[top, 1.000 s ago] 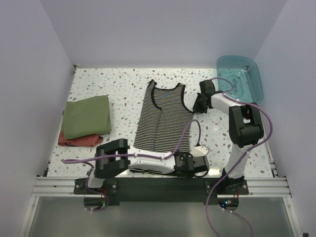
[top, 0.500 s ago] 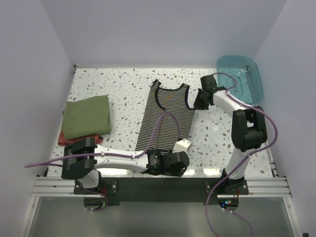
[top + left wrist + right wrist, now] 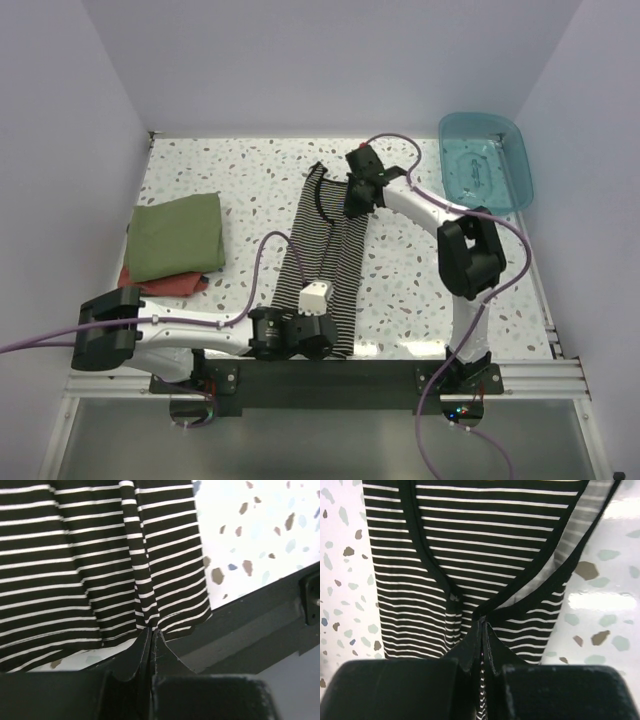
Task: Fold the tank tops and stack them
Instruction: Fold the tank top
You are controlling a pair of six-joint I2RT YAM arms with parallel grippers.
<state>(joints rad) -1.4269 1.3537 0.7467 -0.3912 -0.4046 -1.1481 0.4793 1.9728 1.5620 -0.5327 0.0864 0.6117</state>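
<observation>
The black-and-white striped tank top (image 3: 325, 245) lies lengthwise in the middle of the table, its right side doubled over to the left. My right gripper (image 3: 355, 200) is shut on its dark-trimmed strap edge (image 3: 485, 611) at the far end. My left gripper (image 3: 312, 340) is shut on its bottom hem (image 3: 150, 625) at the near edge. The olive-green tank top (image 3: 177, 235) sits folded at the left, on top of a red-orange cloth (image 3: 160, 283).
A teal plastic tub (image 3: 486, 160) stands at the back right corner. The black frame rail (image 3: 320, 378) runs along the table's near edge, just under my left gripper (image 3: 150, 630). White walls close in the left, back and right sides.
Both grippers have carried the striped top's right edge leftward, folding it over itself. The garment now looks narrower. My left arm's base link has swung far to the left.
</observation>
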